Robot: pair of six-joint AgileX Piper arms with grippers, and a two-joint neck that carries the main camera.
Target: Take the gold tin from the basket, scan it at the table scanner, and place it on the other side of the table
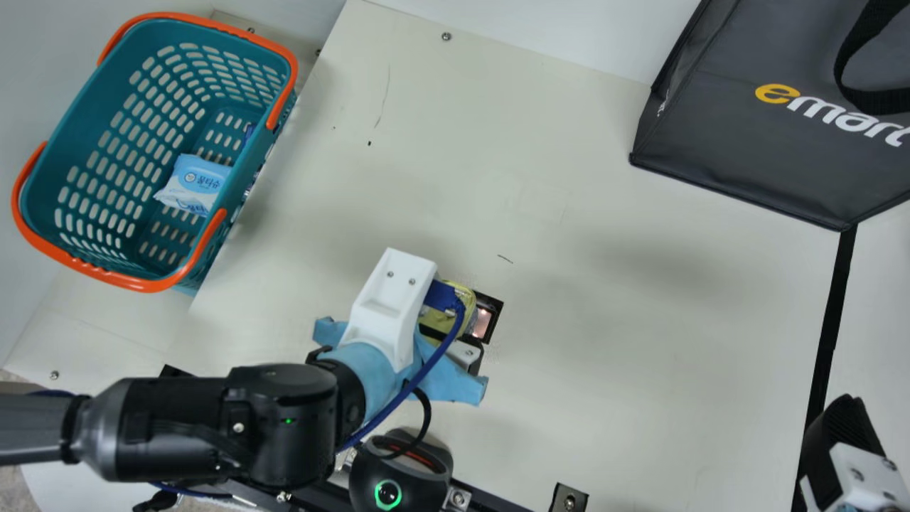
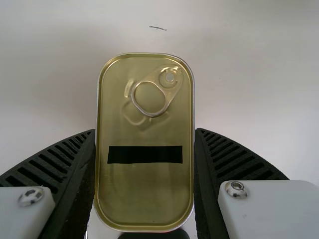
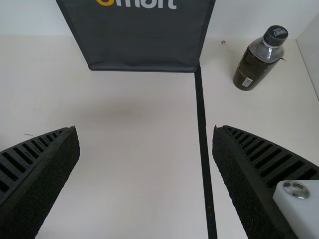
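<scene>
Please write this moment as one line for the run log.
left gripper: shut on gold tin, near lit window in table | right gripper: open, empty | basket: blue packet inside | placing: not yet done

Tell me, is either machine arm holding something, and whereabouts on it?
The left tool holds the gold tin by its two long sides, at the half away from the pull ring. The right tool is open and empty.

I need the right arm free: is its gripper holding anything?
No, the right gripper holds nothing: its black ribbed fingers stand wide apart, with the cream tabletop showing between them.
</scene>
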